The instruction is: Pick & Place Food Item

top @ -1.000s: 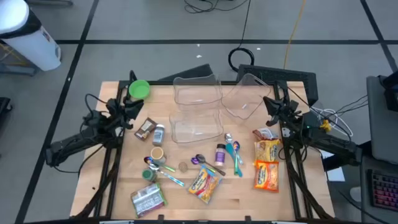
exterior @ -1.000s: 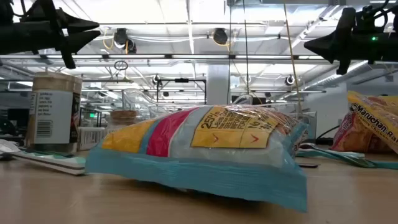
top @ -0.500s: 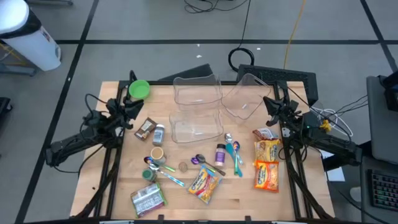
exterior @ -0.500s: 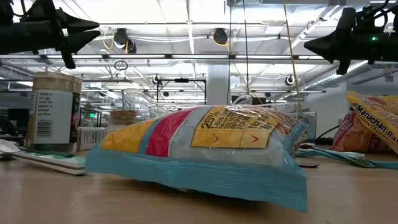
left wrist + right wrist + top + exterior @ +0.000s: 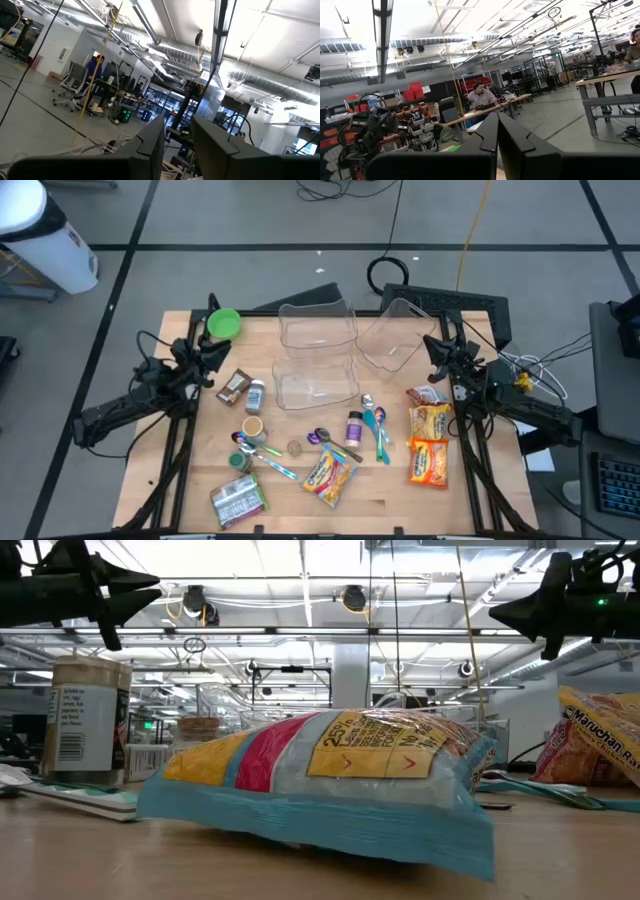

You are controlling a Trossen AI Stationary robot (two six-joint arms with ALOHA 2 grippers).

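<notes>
1. Food packet, yellow, red and blue, lies flat near the bench's front edge, close to its middle; nothing holds it, so the pick has not begun.
2. Two ramen packs lie toward the right edge, untouched.
3. The clear bins near the back edge look empty, so no placing is done.
4. The left gripper hangs by the left edge, fingers slightly parted, empty; the right gripper by the right edge, pressed together, empty.

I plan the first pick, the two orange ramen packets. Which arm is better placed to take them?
Probably the right. The right gripper hovers at the table's right edge, just behind the ramen packets. The left gripper waits at the opposite edge, with the clear bins between.
</notes>
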